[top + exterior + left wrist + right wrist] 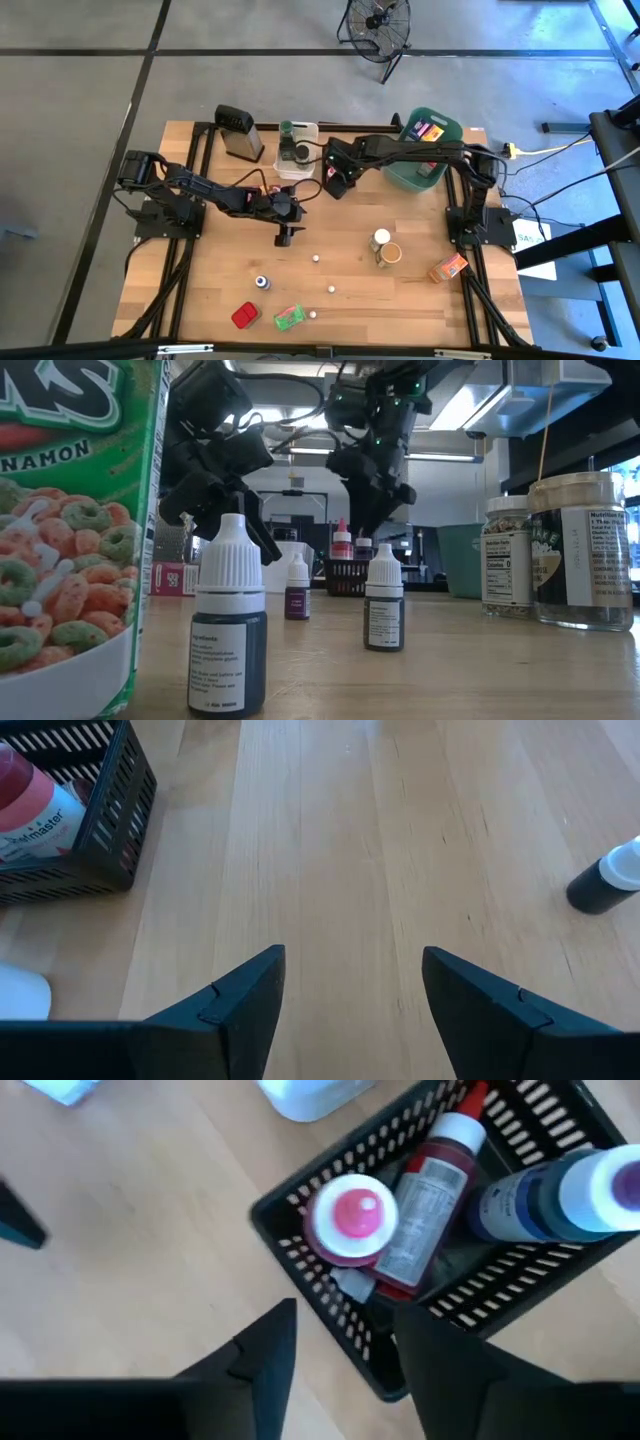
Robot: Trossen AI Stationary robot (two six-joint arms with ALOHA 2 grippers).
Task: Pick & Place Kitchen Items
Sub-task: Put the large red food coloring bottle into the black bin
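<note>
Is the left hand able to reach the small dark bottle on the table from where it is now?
Probably yes. The left hand is open and empty above bare wood, and nothing stands between it and the small dark bottle.

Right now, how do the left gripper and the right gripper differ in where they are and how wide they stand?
The left gripper hangs over bare table; the right gripper hangs at the edge of the black basket, which holds a red bottle and a blue bottle. The left gripper's jaws stand wider apart than the right gripper's. Both are open and hold nothing.
</note>
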